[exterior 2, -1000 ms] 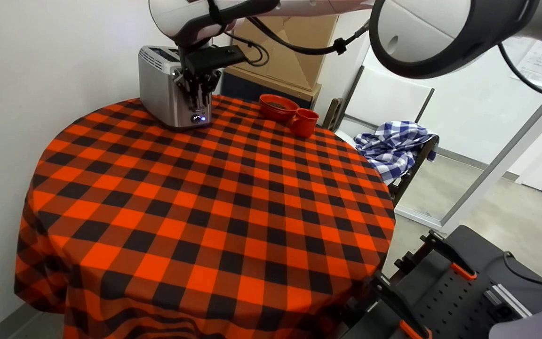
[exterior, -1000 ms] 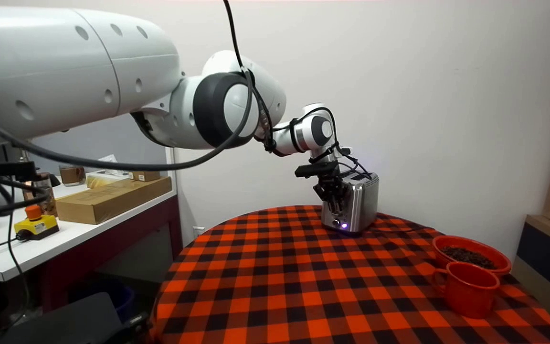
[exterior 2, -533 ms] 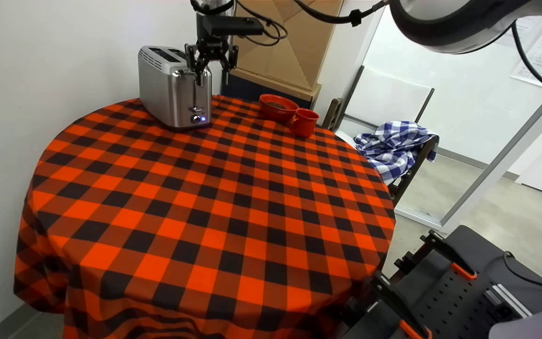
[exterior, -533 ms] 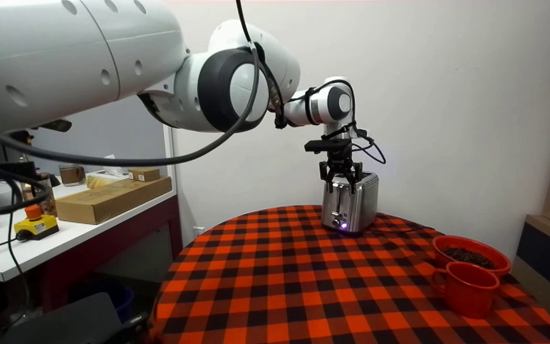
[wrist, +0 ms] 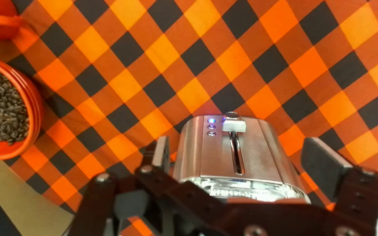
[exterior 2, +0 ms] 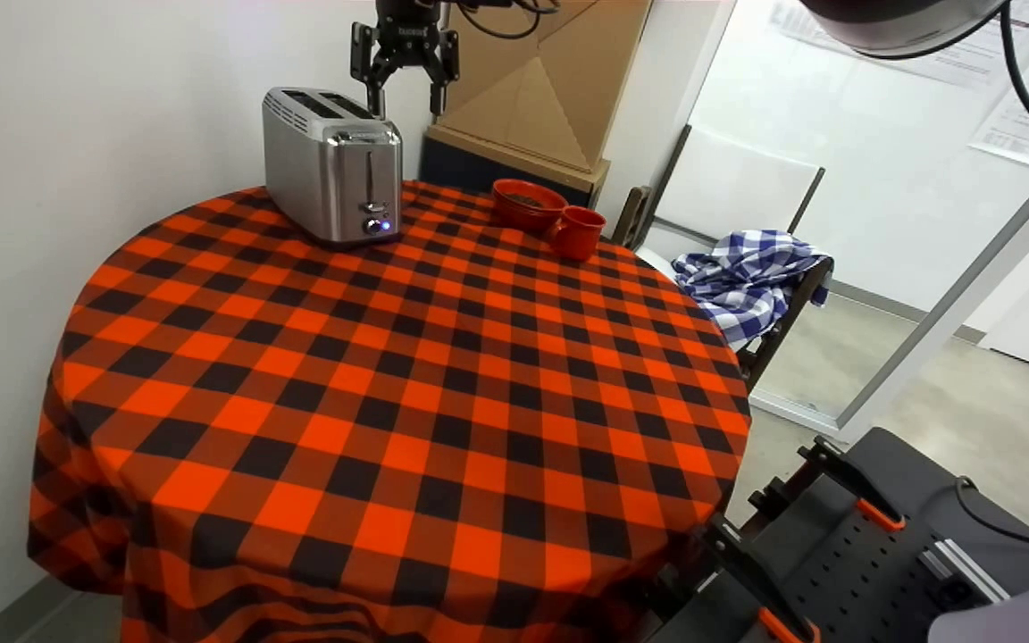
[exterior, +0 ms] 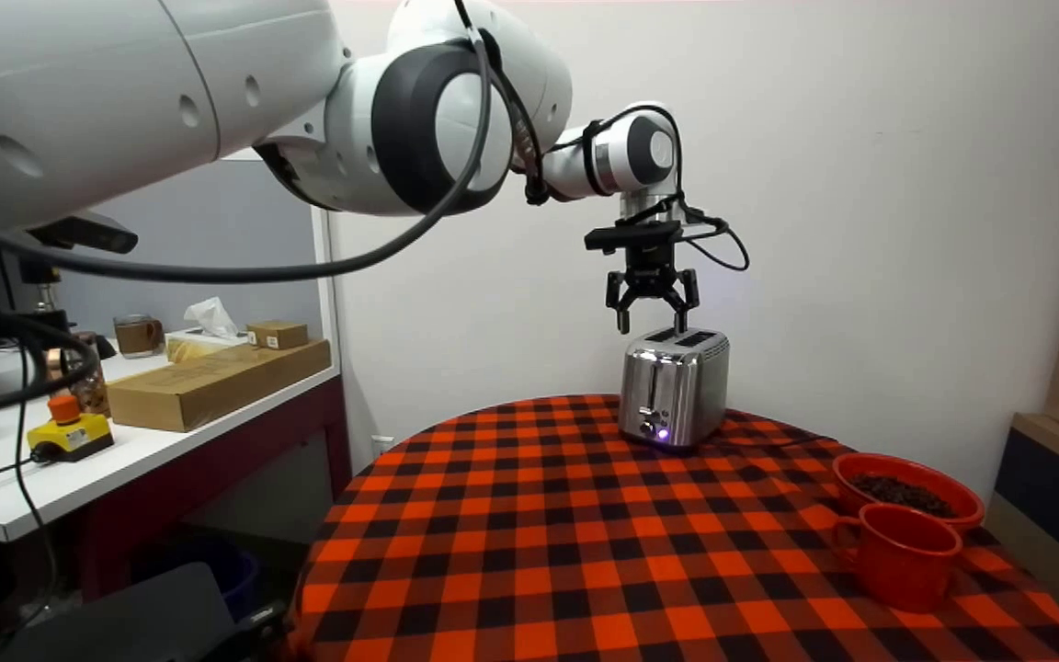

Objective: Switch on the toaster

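Note:
The silver toaster (exterior: 706,395) stands upright at the far edge of the checkered table, seen in both exterior views. Its lever (wrist: 234,125) sits at the low end of the slot, near the base, beside a lit blue button (wrist: 211,120). That glow also shows on the front in an exterior view, with the lever (exterior 2: 373,207) low there too. Above the toaster's front top edge hangs my gripper (exterior: 651,323), fingers spread wide with nothing held. From the wrist, the toaster's front lies below and between the parted finger pads (wrist: 322,167), not gripped.
A red bowl (exterior: 966,510) of dark beans and a red cup (exterior: 906,561) stand on the table. A wall (exterior: 493,368) rises behind the toaster. The toaster's black cord (exterior: 782,445) runs along the tabletop. A chair (exterior 2: 729,192) stands beyond the table.
My gripper has risen from the toaster's front, by the lever, to above its top. Its fingers have spread apart. The lever and slot, earlier covered, now show; the toaster has stayed put.

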You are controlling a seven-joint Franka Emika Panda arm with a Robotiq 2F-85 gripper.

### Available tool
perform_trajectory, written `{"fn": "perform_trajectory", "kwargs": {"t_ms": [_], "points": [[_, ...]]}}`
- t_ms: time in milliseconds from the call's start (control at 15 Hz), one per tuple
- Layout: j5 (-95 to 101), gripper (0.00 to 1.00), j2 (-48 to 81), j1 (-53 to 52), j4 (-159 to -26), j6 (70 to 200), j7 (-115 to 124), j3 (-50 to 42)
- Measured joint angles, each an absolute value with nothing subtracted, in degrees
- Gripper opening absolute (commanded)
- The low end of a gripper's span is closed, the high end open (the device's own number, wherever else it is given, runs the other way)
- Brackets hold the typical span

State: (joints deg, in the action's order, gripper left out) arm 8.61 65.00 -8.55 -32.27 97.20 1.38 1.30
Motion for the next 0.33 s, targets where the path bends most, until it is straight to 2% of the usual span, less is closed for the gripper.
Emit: {"fn": "perform_trajectory", "kwargs": {"t_ms": [333], "points": [[8.77, 1.0, 62.69, -8.64, -32.39, 97.36, -4.1, 1.36]]}}
